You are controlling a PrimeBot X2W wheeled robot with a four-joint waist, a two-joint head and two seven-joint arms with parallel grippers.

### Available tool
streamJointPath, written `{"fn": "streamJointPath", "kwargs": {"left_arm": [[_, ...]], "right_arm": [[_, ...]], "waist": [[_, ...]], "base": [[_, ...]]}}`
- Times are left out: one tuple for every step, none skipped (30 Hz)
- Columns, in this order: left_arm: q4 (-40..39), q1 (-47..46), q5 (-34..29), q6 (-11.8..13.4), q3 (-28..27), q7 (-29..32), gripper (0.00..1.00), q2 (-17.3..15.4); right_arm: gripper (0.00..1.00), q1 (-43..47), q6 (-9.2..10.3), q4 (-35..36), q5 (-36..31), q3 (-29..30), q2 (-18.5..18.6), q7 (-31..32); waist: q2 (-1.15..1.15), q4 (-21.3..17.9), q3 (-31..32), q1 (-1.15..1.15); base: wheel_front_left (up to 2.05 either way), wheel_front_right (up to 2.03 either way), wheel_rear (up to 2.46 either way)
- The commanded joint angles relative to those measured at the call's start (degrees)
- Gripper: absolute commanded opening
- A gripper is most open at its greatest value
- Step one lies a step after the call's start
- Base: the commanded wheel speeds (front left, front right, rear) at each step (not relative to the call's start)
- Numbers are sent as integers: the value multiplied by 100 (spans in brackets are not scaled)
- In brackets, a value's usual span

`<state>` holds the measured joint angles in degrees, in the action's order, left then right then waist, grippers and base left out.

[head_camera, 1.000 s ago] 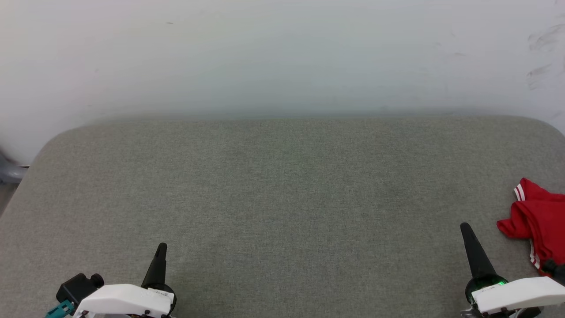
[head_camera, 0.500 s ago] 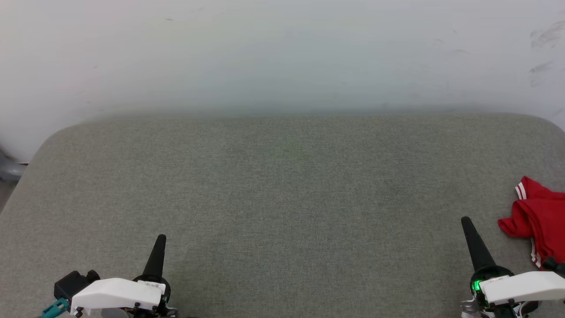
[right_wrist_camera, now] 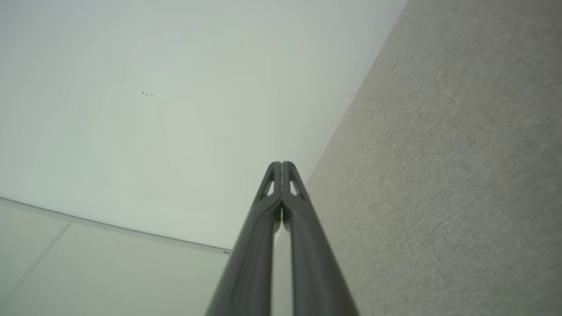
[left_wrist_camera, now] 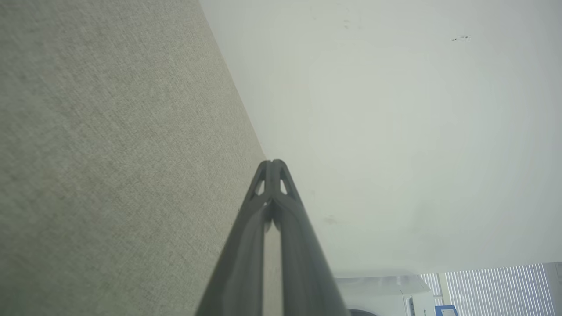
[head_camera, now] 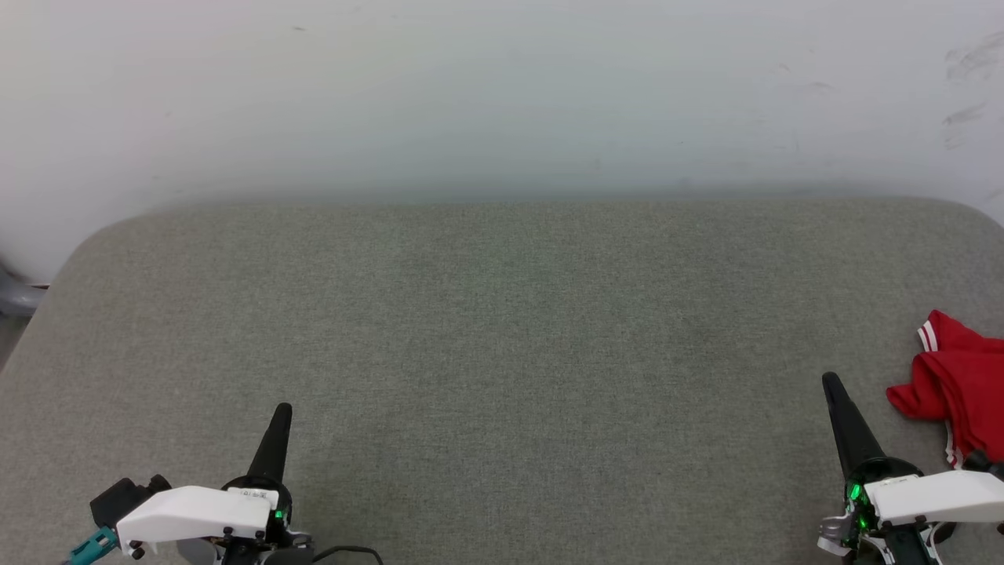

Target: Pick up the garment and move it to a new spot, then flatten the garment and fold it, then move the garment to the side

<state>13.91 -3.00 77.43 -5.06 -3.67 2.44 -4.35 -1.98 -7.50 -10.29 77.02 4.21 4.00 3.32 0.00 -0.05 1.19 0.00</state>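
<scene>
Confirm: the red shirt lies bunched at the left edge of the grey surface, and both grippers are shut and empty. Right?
Wrong side. The head view shows the shirt bunched at the right edge of the grey surface, near the right gripper. That one and the left gripper are both shut and empty.

One crumpled red jersey garment (head_camera: 961, 384) on one broad grey fabric-covered surface (head_camera: 502, 353). Two white-bodied, dark-fingered grippers out there: left gripper (head_camera: 283, 410) and right gripper (head_camera: 829, 381). One pale wall (head_camera: 502, 94) behind.
</scene>
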Motion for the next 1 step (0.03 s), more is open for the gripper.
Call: {"fn": "streamJointPath", "kwargs": {"left_arm": [[-24, -149, 107, -48, -24, 49, 0, 27]], "right_arm": [[0, -119, 0, -5, 126, 11, 29, 25]], "waist": [[0, 0, -4, 0]], "base": [[0, 0, 0]]}}
